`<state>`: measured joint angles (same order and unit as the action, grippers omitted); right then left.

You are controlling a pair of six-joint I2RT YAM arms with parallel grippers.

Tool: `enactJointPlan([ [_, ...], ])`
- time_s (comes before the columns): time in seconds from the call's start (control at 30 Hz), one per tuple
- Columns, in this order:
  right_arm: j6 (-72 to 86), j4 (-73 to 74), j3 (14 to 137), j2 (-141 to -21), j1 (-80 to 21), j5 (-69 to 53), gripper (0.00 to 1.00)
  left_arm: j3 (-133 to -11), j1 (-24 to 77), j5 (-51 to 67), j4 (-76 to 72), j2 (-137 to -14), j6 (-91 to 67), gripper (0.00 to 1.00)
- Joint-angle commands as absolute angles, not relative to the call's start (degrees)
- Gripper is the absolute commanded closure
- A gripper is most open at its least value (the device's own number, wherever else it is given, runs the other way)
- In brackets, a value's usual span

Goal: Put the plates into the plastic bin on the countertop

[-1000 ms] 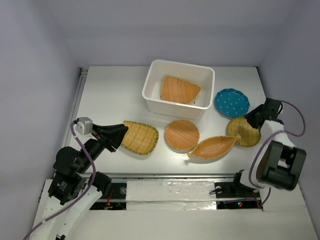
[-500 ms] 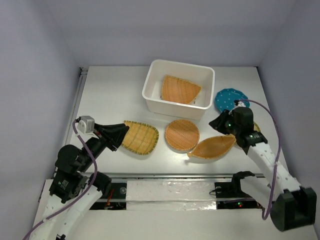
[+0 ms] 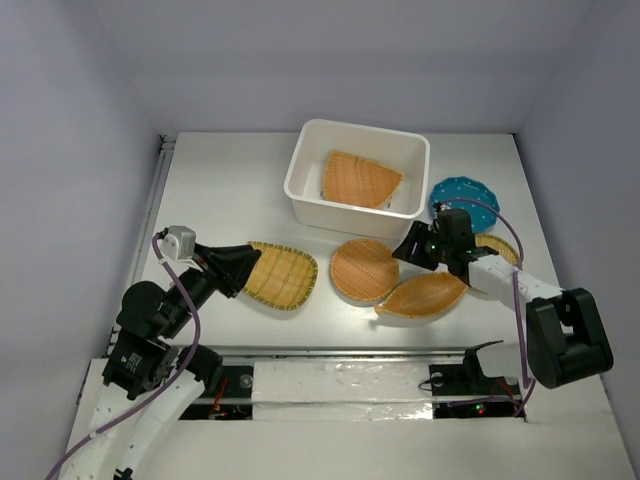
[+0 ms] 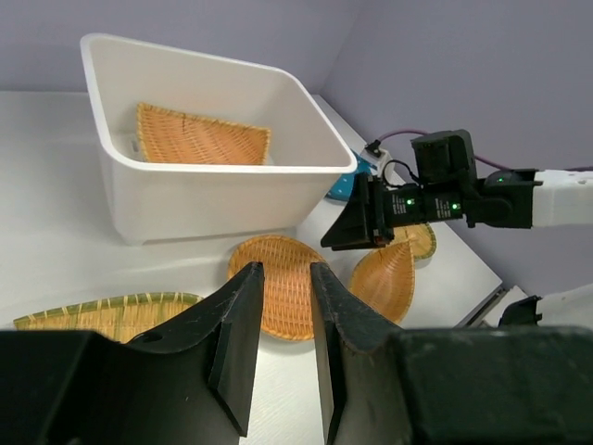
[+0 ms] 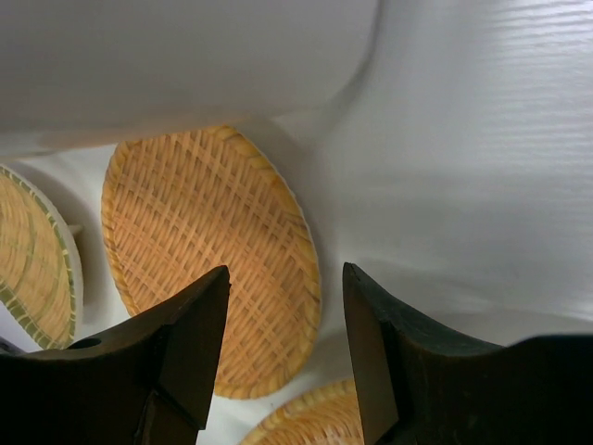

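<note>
Right hand (image 3: 404,250) now nearer round plate (image 3: 364,270), apart, left hand (image 3: 246,270) narrowly apart, dotted plate (image 3: 470,192) part-hidden

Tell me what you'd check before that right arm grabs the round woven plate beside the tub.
1. Is the right claw open and empty? Ok.
2. Is the round plate lined up under it? Ok, it lies just below the open jaws.
3. Is there room in the bin? Ok, only the fan plate lies inside.
4. Is the leaf plate off the round plate? Cannot tell; their edges meet or nearly meet.
5. Is the left claw out of the way? Ok, it sits by the square plate, well apart from the right claw.
</note>
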<state>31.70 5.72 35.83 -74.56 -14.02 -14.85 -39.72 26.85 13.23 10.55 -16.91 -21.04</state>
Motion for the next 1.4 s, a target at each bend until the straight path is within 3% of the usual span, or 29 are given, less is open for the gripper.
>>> enactJointPlan([
  [0.0,33.8,-4.0,34.5,-77.0,-15.5,-15.5,0.42,-39.3,26.3,14.3,7.9,-17.9,-20.7,0.76],
  [0.33,44.9,-12.0,29.1,-76.6,-16.5,-11.0,0.43,-39.2,25.8,14.7,7.8,-18.6,-20.7,0.76],
  [0.57,49.3,-20.7,27.2,-84.8,-20.8,-15.4,0.47,-39.1,25.2,14.8,7.8,-18.8,-20.7,0.76],
  [0.67,52.6,-27.1,25.3,-86.7,-21.4,-15.7,0.55,-39.0,25.2,14.8,7.8,-18.9,-20.7,0.76],
  [0.8,55.6,-32.8,22.9,-85.9,-21.9,-14.7,0.80,-39.0,24.7,14.9,7.8,-19.1,-20.7,0.76],
  [0.83,56.1,-33.3,21.7,-85.3,-22.4,-14.4,0.90,-39.0,24.7,14.8,7.8,-19.1,-20.7,0.76],
  [0.87,56.9,-33.8,21.2,-84.6,-22.4,-13.9,0.93,-39.0,24.7,14.8,7.8,-19.2,-20.7,0.76],
  [0.93,57.4,-34.3,19.9,-82.0,-22.9,-13.1,1.00,-39.0,24.7,14.9,7.8,-19.3,-20.7,0.76],
  [1.03,57.5,-33.1,18.9,-77.9,-23.5,-12.0,1.00,-39.0,24.7,14.8,7.9,-19.3,-20.7,0.76],
  [1.37,51.3,0.4,25.7,-42.3,-26.2,-3.1,1.00,-40.3,24.2,10.5,8.4,-17.3,-20.5,0.72],
])
